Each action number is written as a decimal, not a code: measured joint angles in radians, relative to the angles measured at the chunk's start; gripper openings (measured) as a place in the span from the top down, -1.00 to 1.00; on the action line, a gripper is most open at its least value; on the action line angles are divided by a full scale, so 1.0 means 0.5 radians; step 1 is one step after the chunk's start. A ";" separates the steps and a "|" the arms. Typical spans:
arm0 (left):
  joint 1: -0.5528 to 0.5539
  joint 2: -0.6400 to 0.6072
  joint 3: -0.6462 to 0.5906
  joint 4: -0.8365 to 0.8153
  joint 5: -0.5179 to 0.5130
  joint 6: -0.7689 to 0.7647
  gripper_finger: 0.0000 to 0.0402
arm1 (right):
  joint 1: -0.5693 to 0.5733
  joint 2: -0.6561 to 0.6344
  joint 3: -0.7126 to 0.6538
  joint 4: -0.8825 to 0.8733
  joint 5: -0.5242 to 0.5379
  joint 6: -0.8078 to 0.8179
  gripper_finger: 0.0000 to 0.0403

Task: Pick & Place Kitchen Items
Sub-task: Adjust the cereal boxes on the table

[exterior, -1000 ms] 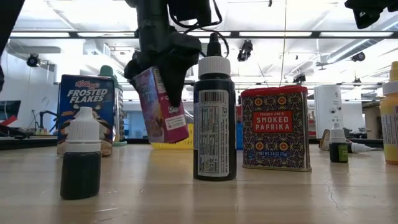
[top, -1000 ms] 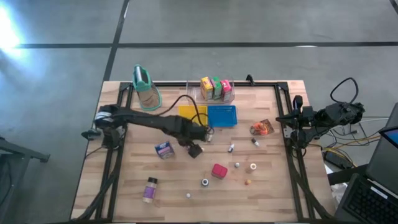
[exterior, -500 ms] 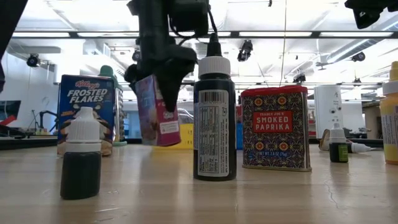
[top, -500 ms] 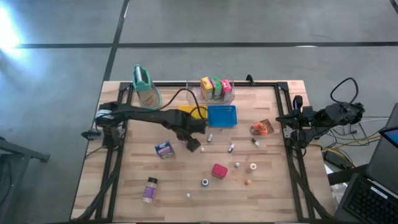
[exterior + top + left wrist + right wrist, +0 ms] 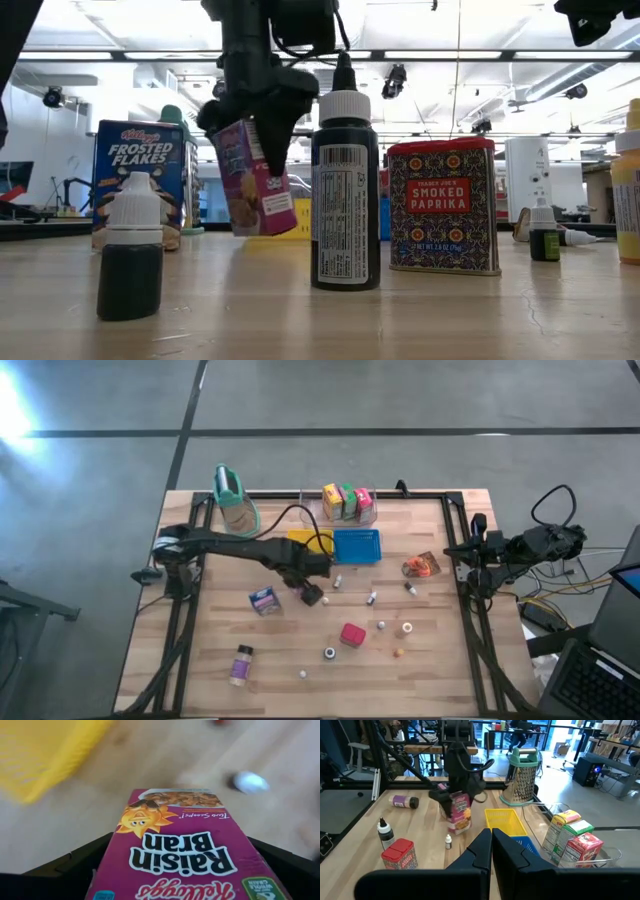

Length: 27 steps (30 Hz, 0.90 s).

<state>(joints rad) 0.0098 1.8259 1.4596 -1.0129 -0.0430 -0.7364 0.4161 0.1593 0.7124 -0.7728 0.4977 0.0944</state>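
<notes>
My left gripper (image 5: 307,590) hangs over the table's middle, just near-side of the yellow tray (image 5: 306,540), spread wide around a purple Raisin Bran carton (image 5: 255,180). The carton fills the left wrist view (image 5: 180,845) and also shows in the right wrist view (image 5: 459,813). A blue Frosted Flakes carton (image 5: 264,600) lies on the table to its left. Yellow, green and pink cartons (image 5: 347,502) stand in the clear bin. The orange pouch (image 5: 421,566) lies toward the right. My right gripper (image 5: 491,845) waits shut at the table's right edge (image 5: 492,550). My left gripper pinches the Raisin Bran carton between its two fingers (image 5: 65,865), one on each narrow side, at the carton's top end (image 5: 240,130). The fingers come from above, pointing down. The carton hangs below them, tilted and lifted clear of the table.
A blue tray (image 5: 357,546) sits right of the yellow one. A red paprika tin (image 5: 352,634), a spice jar (image 5: 241,663), small dropper bottles (image 5: 371,598) and tiny white pieces (image 5: 407,628) dot the near half. A grater (image 5: 235,500) stands at the far left.
My left gripper has carried the carton a little toward the table's far edge, nearer the yellow tray. The carton has stayed clear of the table, swinging from tilted to nearly upright and back to tilted.
</notes>
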 joint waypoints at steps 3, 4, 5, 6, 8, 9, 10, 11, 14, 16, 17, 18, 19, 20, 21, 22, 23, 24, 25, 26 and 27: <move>0.007 0.001 0.013 0.016 -0.008 0.052 -0.99 | 0.000 0.000 0.000 0.000 0.000 0.000 0.96; 0.005 0.001 0.013 0.008 -0.015 -0.022 -0.99 | 0.000 0.000 0.000 0.000 0.000 0.000 0.96; 0.004 0.000 0.014 0.006 0.012 0.045 -0.99 | 0.000 0.000 0.000 0.000 0.001 0.000 0.96; 0.002 0.000 0.016 0.036 0.053 0.156 -0.99 | 0.000 0.000 0.000 0.000 0.000 0.000 0.96; -0.007 0.001 0.035 0.029 0.065 0.084 -0.99 | 0.001 0.000 0.000 0.000 0.000 0.000 0.96; -0.009 0.001 0.033 0.007 0.091 0.099 -0.99 | 0.000 0.000 0.000 0.000 0.000 0.000 0.96; -0.008 0.000 0.029 0.002 0.145 0.204 -0.99 | 0.000 0.000 0.000 0.000 0.001 0.000 0.96; -0.009 0.000 0.034 0.029 0.174 0.253 -0.99 | 0.000 0.000 -0.001 0.000 0.001 0.000 0.96; -0.008 0.001 0.048 -0.090 0.073 0.020 -0.99 | 0.000 0.000 0.000 0.000 0.000 0.000 0.96; -0.003 0.000 0.051 -0.055 0.080 0.115 -0.98 | 0.000 0.000 0.000 0.000 0.001 0.000 0.96; -0.003 0.002 0.061 -0.029 0.080 0.105 -0.98 | 0.001 0.000 -0.001 0.000 0.000 0.000 0.96; -0.005 0.002 0.062 -0.027 0.080 0.063 -0.98 | 0.001 0.000 0.000 0.000 0.000 0.000 0.96; -0.007 0.002 0.061 -0.047 0.091 0.082 -0.98 | 0.000 0.000 -0.001 0.000 0.001 0.000 0.96; -0.007 0.000 0.057 -0.040 0.107 0.132 -0.98 | 0.001 0.000 0.000 0.000 0.001 0.000 0.96; -0.010 0.000 0.057 -0.016 0.108 0.139 -0.98 | 0.000 0.000 0.000 0.000 0.000 0.000 0.96; -0.010 0.000 0.058 -0.012 0.106 0.109 -0.98 | 0.000 0.000 0.000 0.000 0.000 0.000 0.96; -0.009 0.001 0.054 -0.021 0.110 0.108 -0.98 | 0.001 0.000 -0.001 0.000 0.000 0.001 0.96; -0.008 0.001 0.048 -0.035 0.129 0.143 -0.98 | 0.000 0.000 0.000 0.000 0.000 0.001 0.96; -0.005 0.001 0.048 -0.026 0.150 0.161 -0.98 | 0.000 0.000 0.000 0.000 0.000 0.000 0.96; -0.005 0.001 0.049 -0.007 0.156 0.158 -0.98 | 0.000 0.000 0.000 0.000 0.001 0.001 0.96; -0.006 0.001 0.048 -0.011 0.156 0.147 -0.98 | 0.001 0.000 0.000 0.000 0.001 0.001 0.96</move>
<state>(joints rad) 0.0067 1.8263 1.4838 -1.0187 0.0352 -0.6628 0.4164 0.1593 0.7124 -0.7731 0.4980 0.0948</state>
